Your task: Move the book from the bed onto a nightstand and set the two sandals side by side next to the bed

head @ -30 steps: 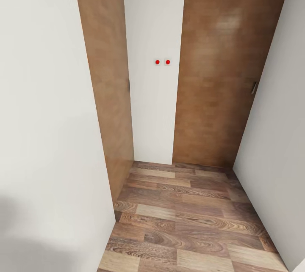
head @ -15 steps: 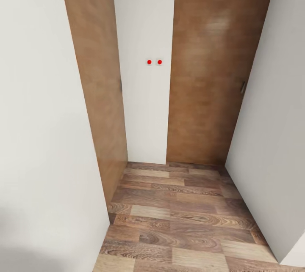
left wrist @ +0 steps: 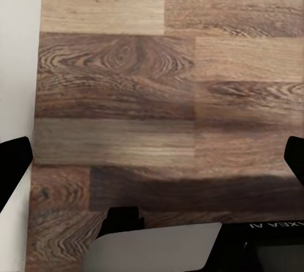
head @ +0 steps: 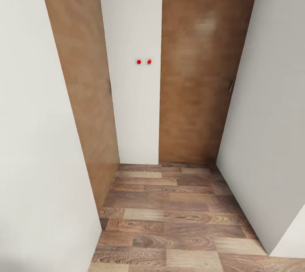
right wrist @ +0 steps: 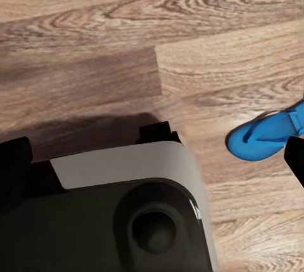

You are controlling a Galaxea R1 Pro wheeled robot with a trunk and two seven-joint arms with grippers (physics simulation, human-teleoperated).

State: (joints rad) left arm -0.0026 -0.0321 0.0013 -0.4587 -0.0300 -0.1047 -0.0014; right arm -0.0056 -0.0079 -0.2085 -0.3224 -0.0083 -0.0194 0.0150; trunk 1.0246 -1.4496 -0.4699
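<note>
— So where was the task's thing, then?

— One bright blue flip-flop sandal (right wrist: 269, 136) lay flat on the brown wood-plank floor (right wrist: 221, 63), just beside the robot's white-and-black base (right wrist: 120, 212), in the right wrist view.

— Which arm was nearer?

— The right, I'd judge; its tool (right wrist: 152, 158) pointed down at that floor with its dark fingers spread wide and empty.

— And the left tool (left wrist: 152, 158)?

— Wide too, over bare planks beside a white wall (left wrist: 16, 50).
</note>
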